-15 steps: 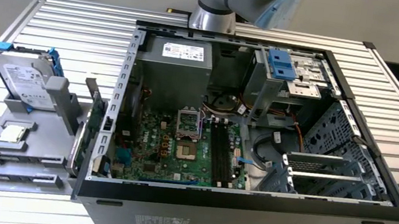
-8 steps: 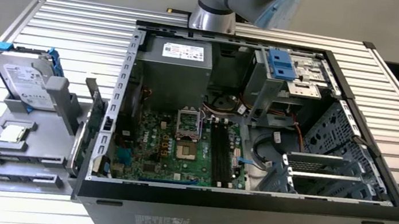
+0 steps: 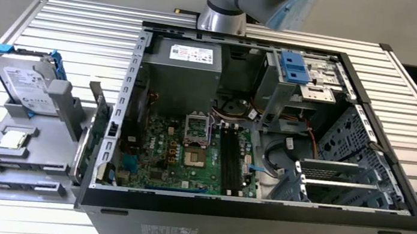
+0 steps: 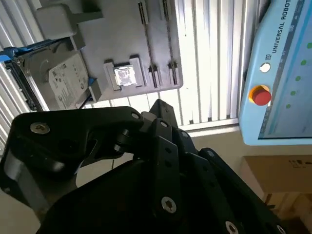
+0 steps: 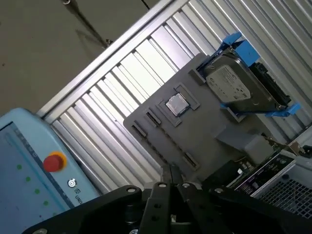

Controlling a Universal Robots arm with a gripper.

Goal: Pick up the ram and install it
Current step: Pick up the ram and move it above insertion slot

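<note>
Hovering gripper (image 5: 170, 170): we see jaws together, empty.
Ahead of it: grey tray (image 5: 204, 129), hard drive (image 5: 239, 87), processor chip (image 5: 176, 104).
Beside tray: open computer case (image 3: 259, 226).

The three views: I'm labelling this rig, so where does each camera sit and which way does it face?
Exterior view: off the arm, high up, facing down into the open computer case; the arm shows at the top.
First wrist view: on the wrist, facing past the gripper toward the grey tray on the slatted table.
Second wrist view: also on the wrist, facing past the gripper toward that tray.
Shared: all three show the tray's hard drive and processor chip.
</note>
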